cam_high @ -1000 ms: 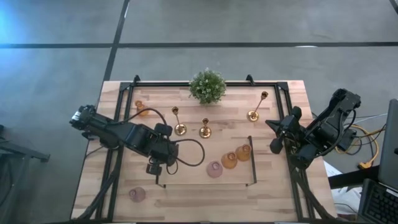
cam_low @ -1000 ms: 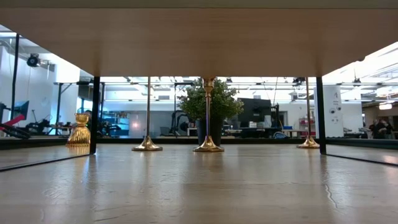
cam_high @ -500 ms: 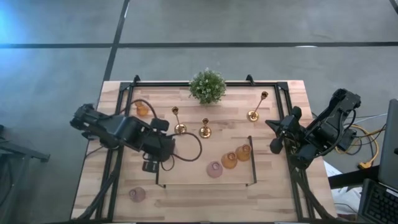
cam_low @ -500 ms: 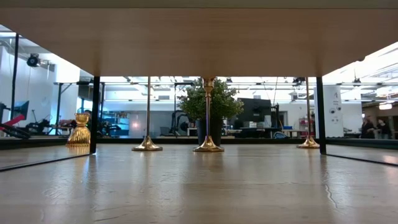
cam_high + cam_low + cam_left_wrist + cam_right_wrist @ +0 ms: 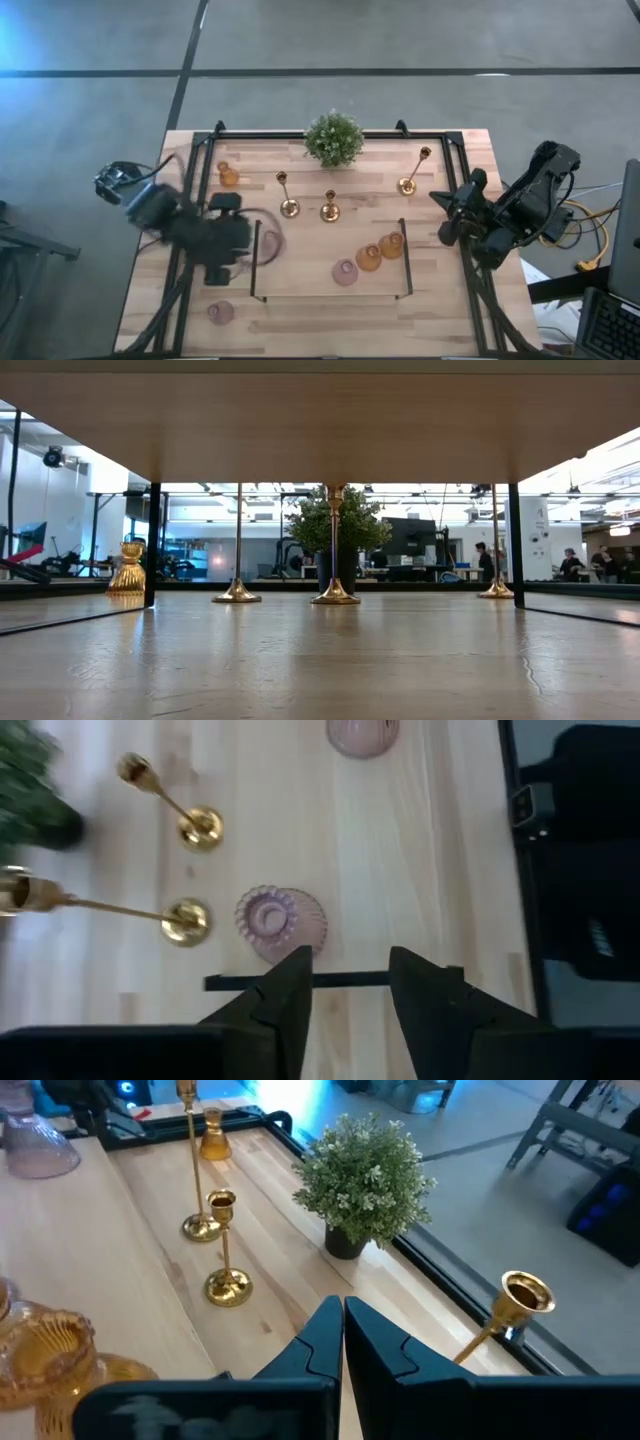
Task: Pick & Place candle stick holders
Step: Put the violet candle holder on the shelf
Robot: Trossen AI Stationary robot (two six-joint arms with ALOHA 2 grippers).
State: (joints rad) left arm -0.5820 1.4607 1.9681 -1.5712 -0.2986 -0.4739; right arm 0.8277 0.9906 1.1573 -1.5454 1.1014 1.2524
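Three gold candlesticks (image 5: pixel 288 200) (image 5: pixel 329 205) (image 5: pixel 410 178) stand on their round bases at the table's far side. Amber cups sit at the far left (image 5: pixel 228 175) and right of centre (image 5: pixel 369 258) (image 5: pixel 392 244). Pink cups sit at the centre (image 5: pixel 345 272), the near left (image 5: pixel 220 312) and left of centre (image 5: pixel 268 243). My left gripper (image 5: pixel 350 960) is open and empty, just left of that last pink cup (image 5: pixel 280 920), which stands on a raised shelf. My right gripper (image 5: pixel 342 1330) is shut and empty at the table's right edge (image 5: pixel 440 215).
A bushy green potted plant (image 5: pixel 333 138) stands at the far edge. Thin black frame rails (image 5: pixel 330 296) run across the table; one bar (image 5: pixel 230 982) lies just ahead of my left fingers. People move in the room far behind the table (image 5: pixel 481 560).
My left arm has drawn back toward the table's left edge, fast enough to blur. The pink cup left of centre, which the arm covered before, now shows standing on the raised shelf. My right arm has kept still.
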